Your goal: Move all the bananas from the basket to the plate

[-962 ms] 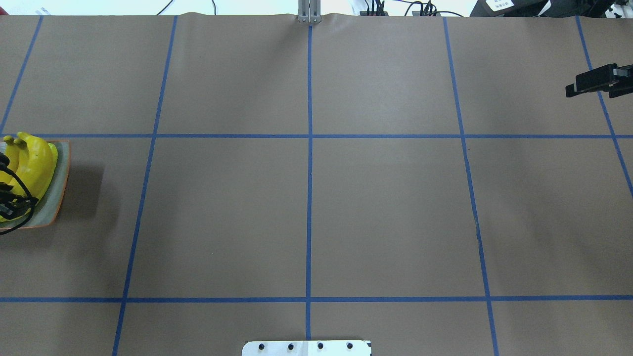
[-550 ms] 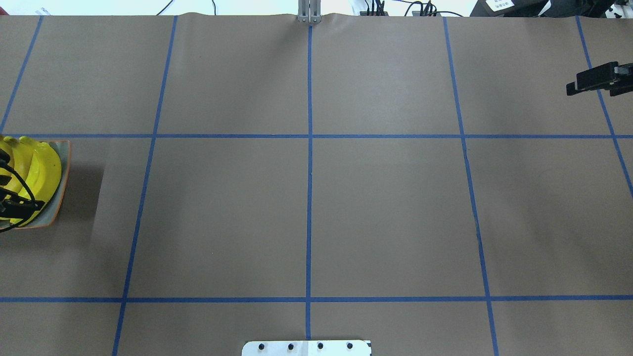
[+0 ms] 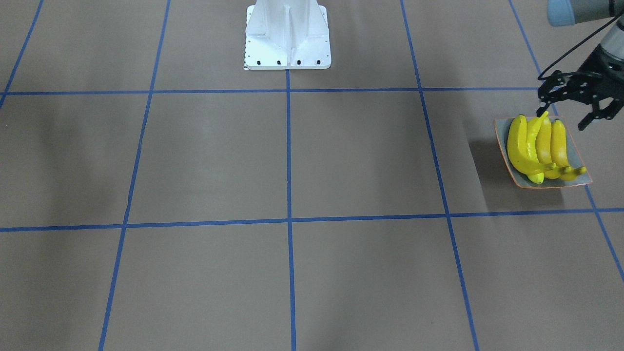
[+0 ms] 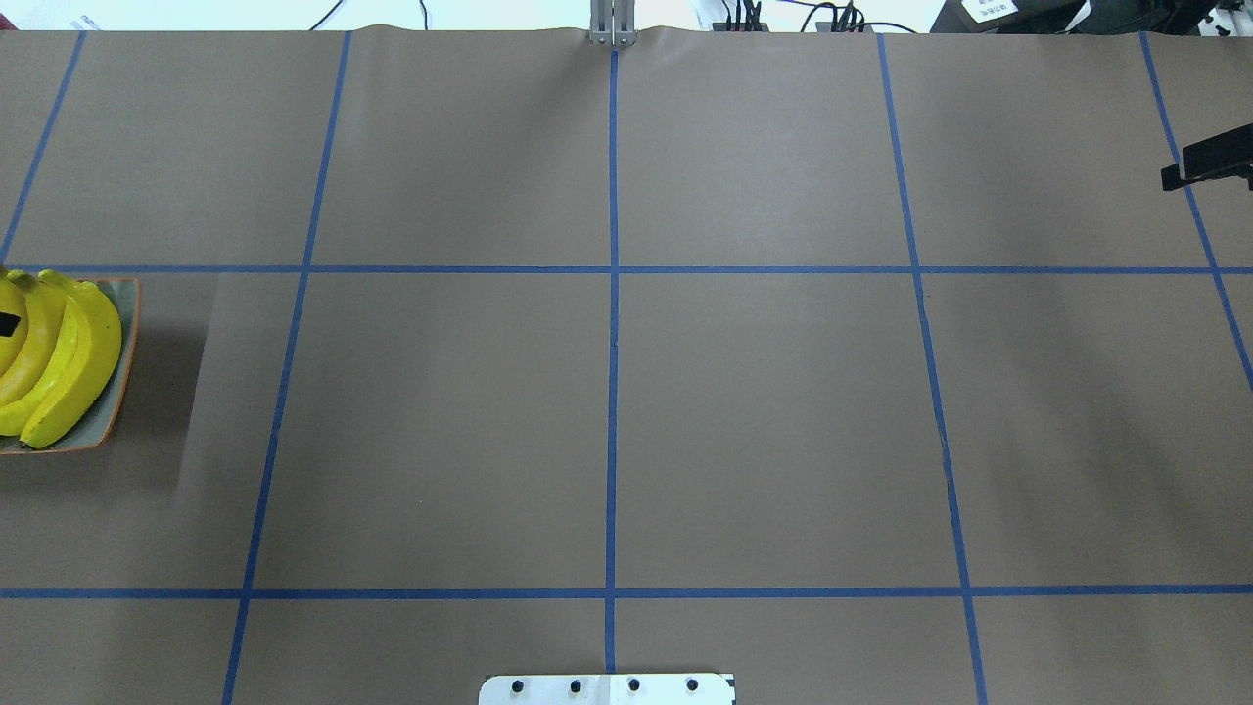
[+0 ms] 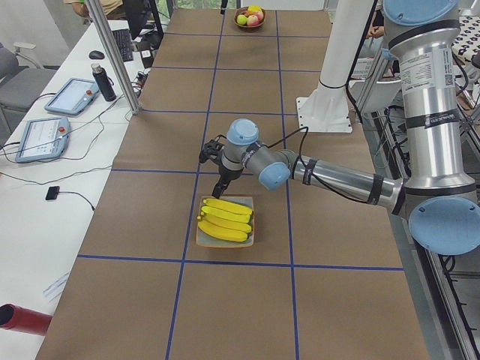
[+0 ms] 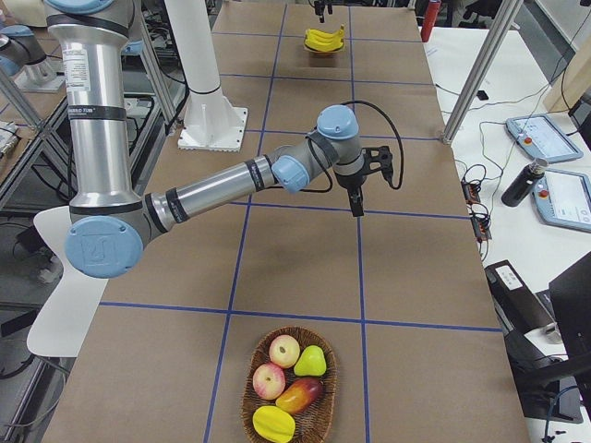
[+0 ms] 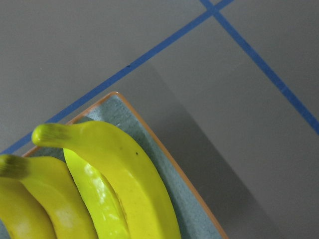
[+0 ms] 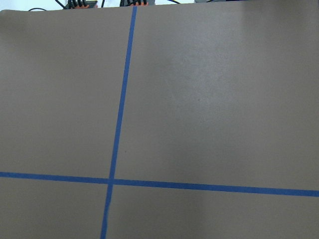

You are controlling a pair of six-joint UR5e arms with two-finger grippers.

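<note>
Several yellow bananas (image 3: 536, 146) lie side by side on the square grey-green plate (image 3: 555, 186) at the table's left end. They also show in the overhead view as bananas (image 4: 69, 352) on the plate (image 4: 119, 392). My left gripper (image 3: 563, 119) hovers open and empty above the plate's robot-side edge, one fingertip close to a banana tip. The left wrist view looks down on banana stems (image 7: 124, 169) and a plate corner (image 7: 194, 209). My right gripper (image 4: 1214, 164) hangs over bare table at the far right; I cannot tell if it is open. The wicker basket (image 6: 247, 406) holds several other fruits.
The basket (image 5: 250, 16) stands at the table's right end, far from the plate. The robot's white base (image 3: 287, 39) sits at the middle of the near edge. Tablets, a bottle and cables lie on a side desk (image 5: 45, 135) beyond the table.
My left gripper has pulled back off the bananas and nearly left the overhead view; the bananas have settled flat on the plate. The right gripper has slid toward the right edge.
</note>
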